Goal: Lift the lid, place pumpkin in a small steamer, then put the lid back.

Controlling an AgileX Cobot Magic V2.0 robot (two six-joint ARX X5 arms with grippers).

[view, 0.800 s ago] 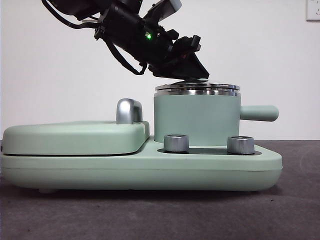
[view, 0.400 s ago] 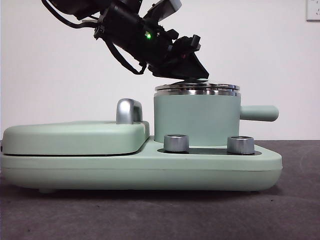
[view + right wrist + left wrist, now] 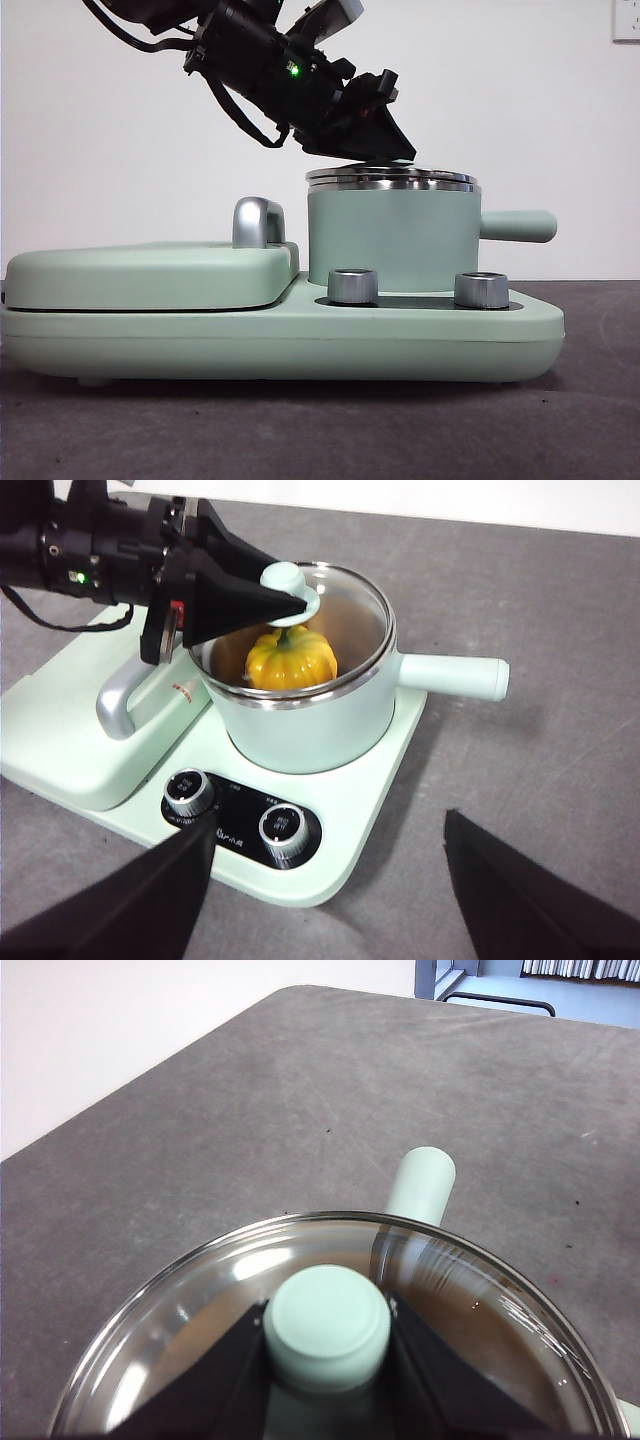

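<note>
The lid point(image 3: 390, 177) is sitting on the rim of the small steamer point(image 3: 392, 240), with a thin gap showing on the side away from the steamer's handle. The left gripper point(image 3: 327, 1330) is pinching the lid's mint-green knob point(image 3: 327, 1325) between its two jaws, directly above the steamer. The pumpkin point(image 3: 291, 660) is lying inside the steamer, under the glass. The right gripper point(image 3: 330, 880) is hanging near the steamer, in front of the steel dials point(image 3: 281, 827), with its jaws spread wide and holding nothing.
</note>
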